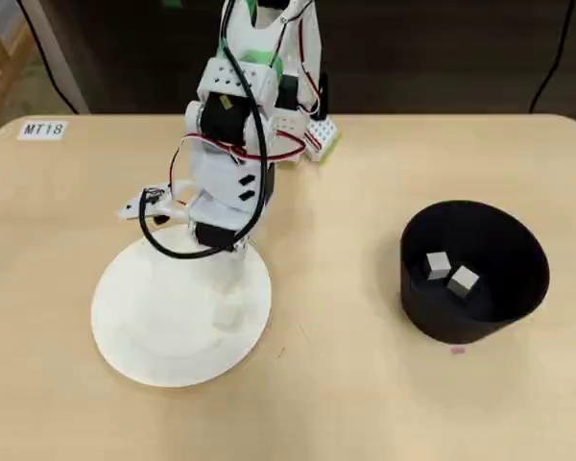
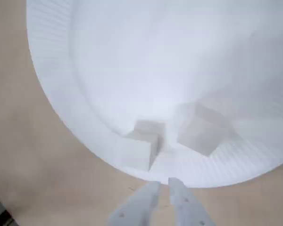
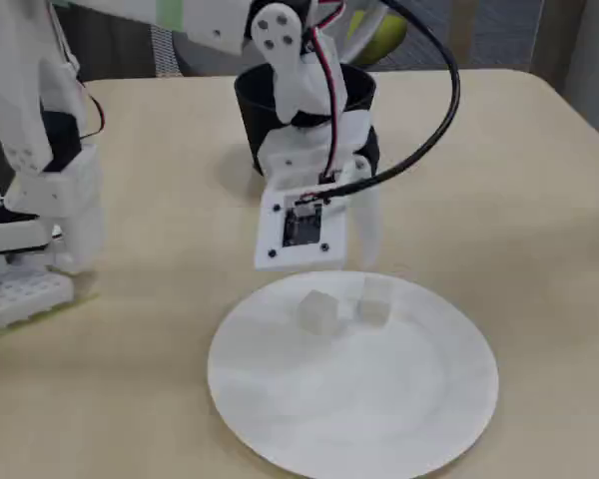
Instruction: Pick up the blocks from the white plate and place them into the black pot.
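Two pale blocks (image 2: 144, 141) (image 2: 203, 132) lie side by side near the rim of the white plate (image 2: 85, 56). They also show in the fixed view (image 3: 317, 311) (image 3: 375, 299) at the plate's (image 3: 379, 419) far edge. My gripper (image 2: 163, 184) hangs just above the plate's rim, close to the blocks; its fingers are together and hold nothing. In the overhead view the arm covers the plate's (image 1: 134, 327) upper right part. The black pot (image 1: 461, 327) stands at the right with two blocks (image 1: 437, 264) (image 1: 464, 280) inside. In the fixed view the pot (image 3: 248, 110) is partly hidden behind the arm.
The arm's white and green base (image 1: 317, 134) stands at the table's far edge; it also shows in the fixed view (image 3: 25, 289). A label reading MT18 (image 1: 44, 129) is stuck at the table's top left corner in the overhead view.
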`<state>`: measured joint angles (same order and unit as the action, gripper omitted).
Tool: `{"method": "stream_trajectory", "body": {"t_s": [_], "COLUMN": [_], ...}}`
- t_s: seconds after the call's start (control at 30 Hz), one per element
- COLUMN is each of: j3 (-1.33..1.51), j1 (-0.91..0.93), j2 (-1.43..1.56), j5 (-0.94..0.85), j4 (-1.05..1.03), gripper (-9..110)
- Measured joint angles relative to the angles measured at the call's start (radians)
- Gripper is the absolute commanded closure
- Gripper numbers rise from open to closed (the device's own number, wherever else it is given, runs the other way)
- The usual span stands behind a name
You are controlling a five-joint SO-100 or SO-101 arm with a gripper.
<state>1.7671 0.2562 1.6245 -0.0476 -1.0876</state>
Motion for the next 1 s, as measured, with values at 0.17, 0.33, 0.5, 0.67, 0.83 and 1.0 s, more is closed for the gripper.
{"method": "stream_trajectory", "body": {"t_s": [0.17,0.33,0.5,0.67,0.83,1.0], "j3": [-0.003,-0.011,-0.049,-0.124,-0.178,-0.189], "j1": [0.000,0.012,-0.003,-0.029,-0.044,-0.041], "j2": [-0.018,-0.069,-0.149,-0.229,-0.279,-0.318], "j5": [-0.008,-0.008,-0.015,-0.034,-0.035,-0.031], "j4": [0.017,0.028,0.029,0.029,0.026,0.026], "gripper": [70,67,67,68,71,73]}}
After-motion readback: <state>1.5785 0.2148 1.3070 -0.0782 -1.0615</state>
